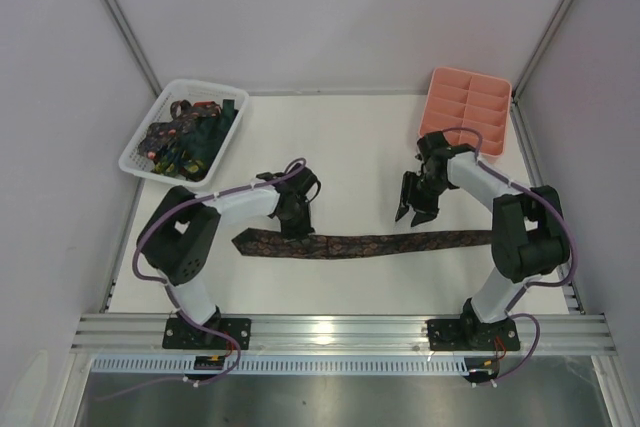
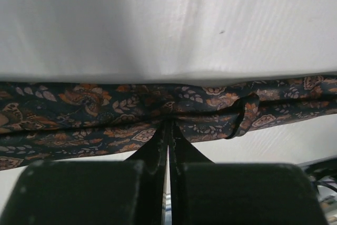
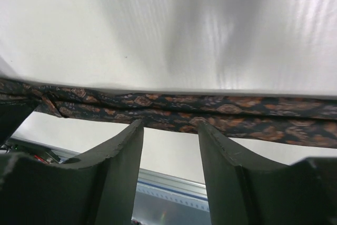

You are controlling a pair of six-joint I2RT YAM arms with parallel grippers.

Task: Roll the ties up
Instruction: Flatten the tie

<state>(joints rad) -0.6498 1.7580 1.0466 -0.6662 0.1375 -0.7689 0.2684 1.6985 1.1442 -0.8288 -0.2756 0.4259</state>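
Left gripper [image 1: 297,219], seen from above, is down on the brown tie [image 1: 390,243] toward its wide end, jaws closed on the fabric. The tie lies flat and nearly straight across the table [image 1: 350,147]. The right gripper [image 1: 418,209] hangs just above the tie's middle with its jaws apart and nothing in them. More ties, dark green [image 1: 190,137], sit in the white basket [image 1: 147,122] at the far left, and the pink tray [image 1: 470,107] stands empty at the far right.

In the left wrist view the fingers [image 2: 152,154] meet in a tight line, and the paisley cloth puckers into a fold where they pinch it. The bite looks shallow and may catch only the upper layer. If so, a turn or lift could pull the fabric free or start a crooked first wrap.

The right wrist view shows the fingers [image 3: 118,162] spread wide, with the tie running across beyond the fingertips and apart from them. With the long tail unpinned, any rolling at the left end would likely drag the whole strip sideways instead of winding it. The slippery weave could also let a loose coil spring open. Closing off-centre on the tail risks skewing it further.
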